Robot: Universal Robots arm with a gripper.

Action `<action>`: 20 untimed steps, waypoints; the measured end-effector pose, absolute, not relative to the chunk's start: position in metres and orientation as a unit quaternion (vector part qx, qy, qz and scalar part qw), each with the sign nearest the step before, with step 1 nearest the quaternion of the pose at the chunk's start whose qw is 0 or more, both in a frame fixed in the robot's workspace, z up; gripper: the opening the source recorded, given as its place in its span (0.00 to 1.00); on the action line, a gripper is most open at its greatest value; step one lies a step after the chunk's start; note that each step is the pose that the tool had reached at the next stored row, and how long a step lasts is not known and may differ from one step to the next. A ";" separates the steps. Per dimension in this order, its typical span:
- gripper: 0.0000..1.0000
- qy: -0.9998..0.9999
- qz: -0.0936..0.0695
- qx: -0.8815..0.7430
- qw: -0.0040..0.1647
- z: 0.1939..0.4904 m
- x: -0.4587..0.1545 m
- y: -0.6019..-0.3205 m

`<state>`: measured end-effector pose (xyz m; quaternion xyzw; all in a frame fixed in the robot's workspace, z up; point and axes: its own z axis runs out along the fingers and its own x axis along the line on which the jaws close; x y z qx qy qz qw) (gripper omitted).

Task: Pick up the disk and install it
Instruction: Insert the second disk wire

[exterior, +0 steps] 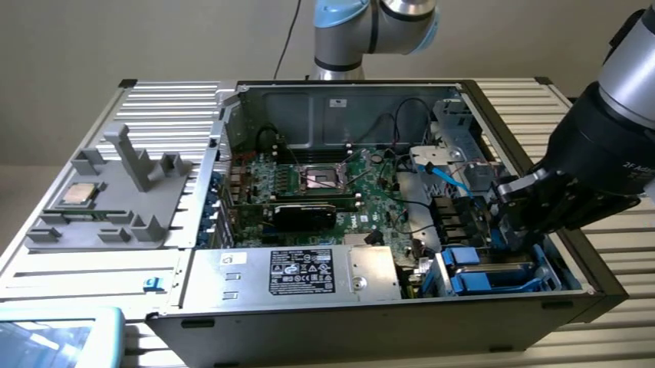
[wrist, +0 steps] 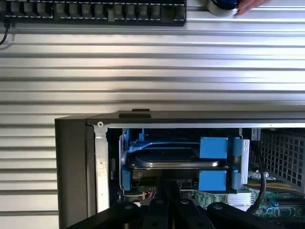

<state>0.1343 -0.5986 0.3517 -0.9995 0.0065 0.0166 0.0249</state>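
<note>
1. The pincer (exterior: 508,230) hangs inside the open computer case (exterior: 307,326), at the drive bay corner, fingers pressed together with nothing between them.
2. Just ahead of the pincer (wrist: 167,200) sits the disk (wrist: 174,160): a flat silver-grey drive with a dark upper face, framed by a bright blue plastic carrier with square blue tabs.
3. In the exterior view the disk (exterior: 492,274) lies just below the pincer, seated in the bay.
4. The motherboard (exterior: 327,192) lies well off to the side.
</note>
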 end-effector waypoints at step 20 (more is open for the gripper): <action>0.11 -0.002 0.018 -0.999 0.027 0.340 0.139 -0.600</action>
